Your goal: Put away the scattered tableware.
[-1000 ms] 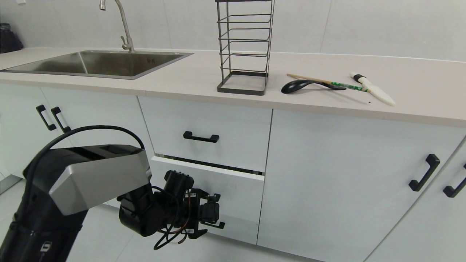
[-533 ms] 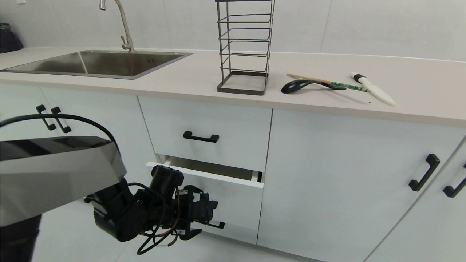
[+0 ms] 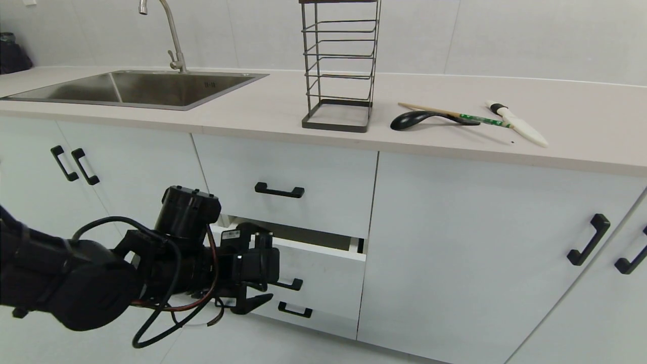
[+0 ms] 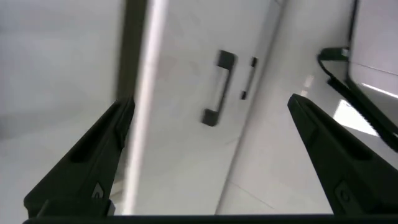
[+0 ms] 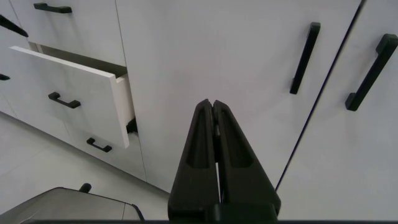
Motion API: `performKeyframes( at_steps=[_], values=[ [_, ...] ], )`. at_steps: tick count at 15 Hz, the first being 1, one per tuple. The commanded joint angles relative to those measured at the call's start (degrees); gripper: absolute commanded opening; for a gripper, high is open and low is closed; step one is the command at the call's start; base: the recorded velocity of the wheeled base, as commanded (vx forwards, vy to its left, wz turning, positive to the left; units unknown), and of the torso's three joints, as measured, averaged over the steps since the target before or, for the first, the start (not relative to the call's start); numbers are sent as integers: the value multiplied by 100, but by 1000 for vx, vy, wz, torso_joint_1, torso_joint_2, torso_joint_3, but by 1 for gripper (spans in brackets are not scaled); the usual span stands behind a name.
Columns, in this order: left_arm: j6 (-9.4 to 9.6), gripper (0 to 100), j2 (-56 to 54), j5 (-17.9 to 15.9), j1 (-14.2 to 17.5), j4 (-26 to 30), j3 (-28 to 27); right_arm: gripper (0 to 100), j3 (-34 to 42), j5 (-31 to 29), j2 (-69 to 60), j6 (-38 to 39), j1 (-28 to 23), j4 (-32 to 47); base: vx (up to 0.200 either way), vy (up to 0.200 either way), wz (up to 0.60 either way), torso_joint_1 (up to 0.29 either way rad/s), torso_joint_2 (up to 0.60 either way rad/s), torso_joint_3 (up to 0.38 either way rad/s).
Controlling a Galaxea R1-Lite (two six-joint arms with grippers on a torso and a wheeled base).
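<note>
On sink (image 3: 162,83) wall, unreadable mark (image 3: 209,84), drawer (image 3: 328,283) ajar

Pulled the white middle drawer (image 3: 323,273) farther out with the black left gripper (image 3: 268,267), then let go of its black bar handle (image 3: 289,284); now raised, drawn back leftward, fingers (image 4: 93,168) spread wide.

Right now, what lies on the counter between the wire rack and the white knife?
In the head view, a black spoon and chopsticks lie between the wire rack and the white knife.
</note>
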Motion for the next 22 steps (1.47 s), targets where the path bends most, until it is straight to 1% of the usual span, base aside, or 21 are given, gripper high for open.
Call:
performKeyframes(
  at_steps=[1,2,3,6,7,11,15,20,22],
  values=[
    [19,100,389,-25,149,-14,-359,0,0,3,5,-2,0,-1,0,0,0,0,0,0],
    [46,100,820,-43,193,-32,-544,0,0,3,5,-2,0,-1,0,0,0,0,0,0],
    [54,100,1242,-78,202,-164,-667,0,0,3,5,-2,0,-1,0,0,0,0,0,0],
    [2,100,1901,-69,193,-876,-957,0,0,3,5,-2,0,-1,0,0,0,0,0,0],
    [2,100,2033,-69,202,-884,-1036,0,0,3,5,-2,0,-1,0,0,0,0,0,0],
    [11,100,2323,-69,202,-937,-1053,0,0,3,5,-2,0,-1,0,0,0,0,0,0],
    [37,100,2323,-78,175,-937,-1009,0,0,3,5,-2,0,-1,0,0,0,0,0,0],
    [28,100,1470,-113,167,-928,-227,0,0,3,5,-2,0,-1,0,0,0,0,0,0],
    [28,100,1075,-104,96,-911,221,0,0,3,5,-2,0,-1,0,0,0,0,0,0]
  ],
)
